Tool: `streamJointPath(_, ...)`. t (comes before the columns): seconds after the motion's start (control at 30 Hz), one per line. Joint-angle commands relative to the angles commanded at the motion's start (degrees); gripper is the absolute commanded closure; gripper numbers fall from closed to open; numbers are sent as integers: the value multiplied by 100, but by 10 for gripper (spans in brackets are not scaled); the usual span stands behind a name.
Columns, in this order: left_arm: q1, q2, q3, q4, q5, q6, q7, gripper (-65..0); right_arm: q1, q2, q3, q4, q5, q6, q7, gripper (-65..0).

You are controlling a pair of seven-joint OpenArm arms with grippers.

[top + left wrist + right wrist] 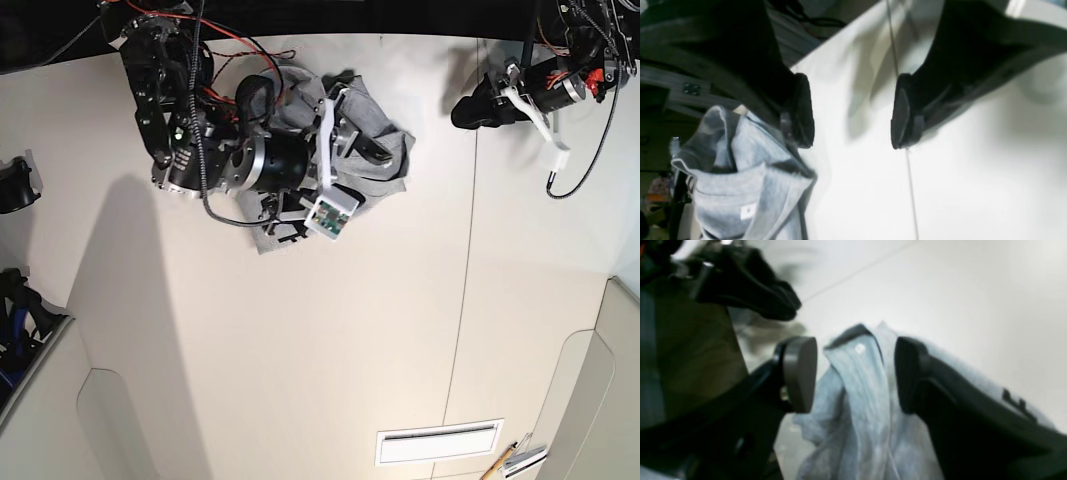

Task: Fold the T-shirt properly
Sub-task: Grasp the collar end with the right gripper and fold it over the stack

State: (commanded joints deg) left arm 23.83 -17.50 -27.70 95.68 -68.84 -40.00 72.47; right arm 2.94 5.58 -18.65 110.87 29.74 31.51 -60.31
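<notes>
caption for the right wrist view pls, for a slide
Open right gripper poised around a bunched ridge of the crumpled grey T-shirt on the white table.

Both grippers' jaws apart

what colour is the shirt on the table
Heather grey T-shirt, lying crumpled; the right wrist view shows it best.

T-shirt [860, 400]: soft heather-grey knit cloth, matt, slightly fuzzy, small white woven tag. Bench [300, 350]: smooth white laminate, faint sheen, thin seam lines. Right pincer [855, 373]: matt black plastic, pads [800, 373] grey, rubbery-looking. Left pincer [853, 111]: same black matt finish.
</notes>
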Motion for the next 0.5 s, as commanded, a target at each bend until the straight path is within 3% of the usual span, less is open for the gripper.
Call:
streamJointPath(0.1, 122, 4, -2, 0, -151, 0, -2, -395, -210, 321, 275, 0, 271, 44, -13, -364)
streamJointPath(0.27, 107, 2, -2, 0, -175, 0, -111, -395, -839, 743, 284, 0, 251, 131, 15, -364)
streamJointPath(0.5, 76, 4, -2, 0, -345, 0, -170, -395, -1231, 789, 282, -28, -400, 129, 595, -347)
